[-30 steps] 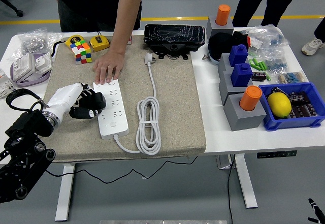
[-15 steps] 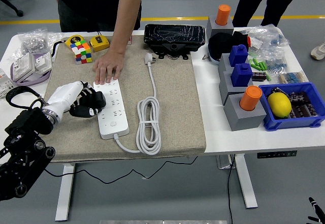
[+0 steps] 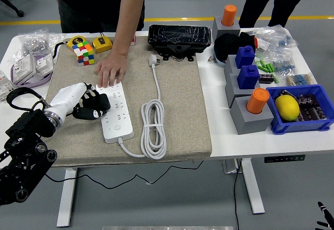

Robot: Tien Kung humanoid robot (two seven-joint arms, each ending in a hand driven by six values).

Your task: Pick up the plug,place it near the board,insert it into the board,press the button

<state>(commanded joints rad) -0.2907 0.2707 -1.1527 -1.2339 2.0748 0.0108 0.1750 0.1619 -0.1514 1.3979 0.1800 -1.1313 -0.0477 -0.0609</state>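
On mat (image 3: 177, 110), unlabelled white board (image 3: 116, 112)

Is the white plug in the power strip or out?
Out. The white three-pin plug lies loose on the beige mat, beyond the white power strip, its cord coiled.

Person's hand (image 3: 110, 71) presses on the far end of the board (image 3: 115, 111), blocking approach from beyond. Left hand (image 3: 88, 105) flanks its left edge. Coiled cable (image 3: 152, 127) crowds its right side. Bare mat (image 3: 180, 99) right of the coil lies open.
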